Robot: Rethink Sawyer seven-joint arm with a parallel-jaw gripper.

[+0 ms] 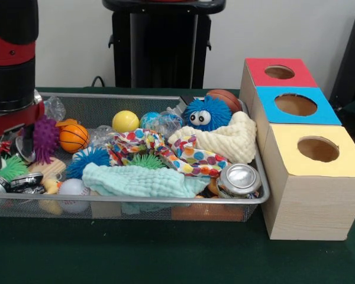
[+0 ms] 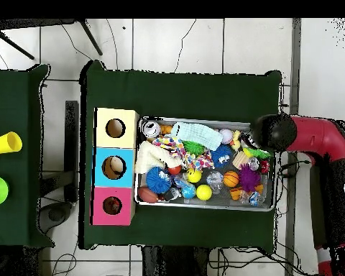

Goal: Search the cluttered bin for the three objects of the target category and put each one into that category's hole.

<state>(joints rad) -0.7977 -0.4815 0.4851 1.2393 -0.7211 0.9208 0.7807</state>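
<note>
The wire-mesh bin (image 1: 136,202) is full of clutter; it also shows in the overhead view (image 2: 204,207). My gripper (image 1: 10,157) hangs over the bin's left end in the front view, open, its tips above the clutter next to a purple spiky ball (image 1: 45,137). In the overhead view the arm's black head (image 2: 272,133) covers it. I cannot make out any soft toy animal for certain; an orange-tan bit (image 1: 213,188) shows under a silver can (image 1: 241,177). The red-ringed hole (image 1: 279,72) is on the farthest box (image 2: 112,205).
An orange toy basketball (image 1: 73,137), a blue fuzzy ball (image 1: 206,113), a cream cloth (image 1: 225,139), a mint cloth (image 1: 136,180) and a yellow ball (image 1: 125,120) lie in the bin. Blue-ringed (image 1: 295,105) and yellow-ringed (image 1: 318,149) holes stand beside the red one.
</note>
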